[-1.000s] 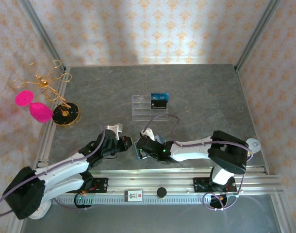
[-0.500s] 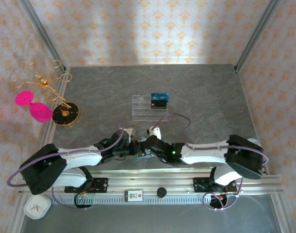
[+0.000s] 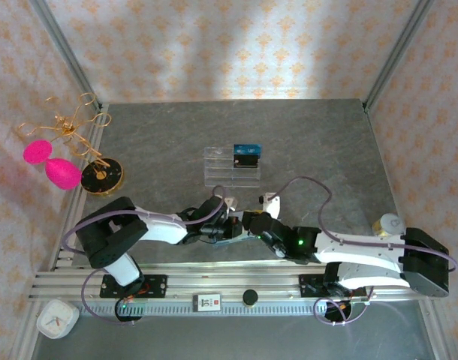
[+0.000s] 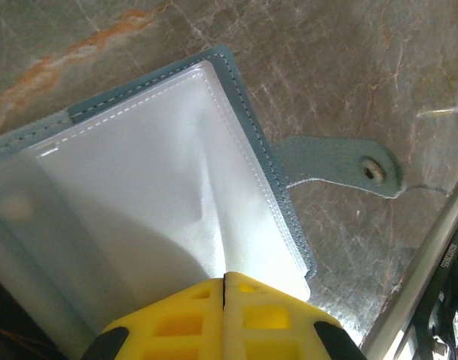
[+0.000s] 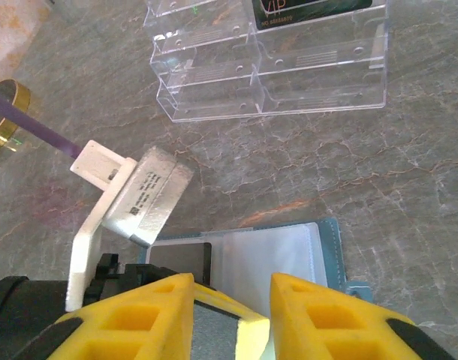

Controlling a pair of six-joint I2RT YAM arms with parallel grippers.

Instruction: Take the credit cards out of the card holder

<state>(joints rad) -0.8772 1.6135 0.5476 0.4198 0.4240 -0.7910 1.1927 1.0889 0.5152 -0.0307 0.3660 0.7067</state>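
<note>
The teal card holder [image 4: 139, 172] lies open on the table, its clear sleeves up and its snap strap [image 4: 338, 161] sticking out to one side. My left gripper [image 4: 225, 277] is shut, its tips pinching a creased clear sleeve. In the top view it [image 3: 226, 225] meets my right gripper [image 3: 248, 225] over the holder [image 3: 235, 234]. The right gripper [image 5: 230, 300] hangs part-open well above the holder [image 5: 278, 251]. A dark credit card [image 5: 180, 259] sits in a left sleeve. Two more cards [image 3: 248, 154] stand in the clear stand.
The clear tiered acrylic stand [image 3: 230, 169] is behind the holder, also in the right wrist view [image 5: 274, 75]. A gold stand with pink pieces [image 3: 101, 176] is far left. The aluminium rail [image 3: 236, 279] runs along the near edge. A white timer [image 3: 56, 321] lies beside it.
Both arms have shifted right along the near edge. The right gripper has gone from shut to part-open. The left gripper has stayed shut.
</note>
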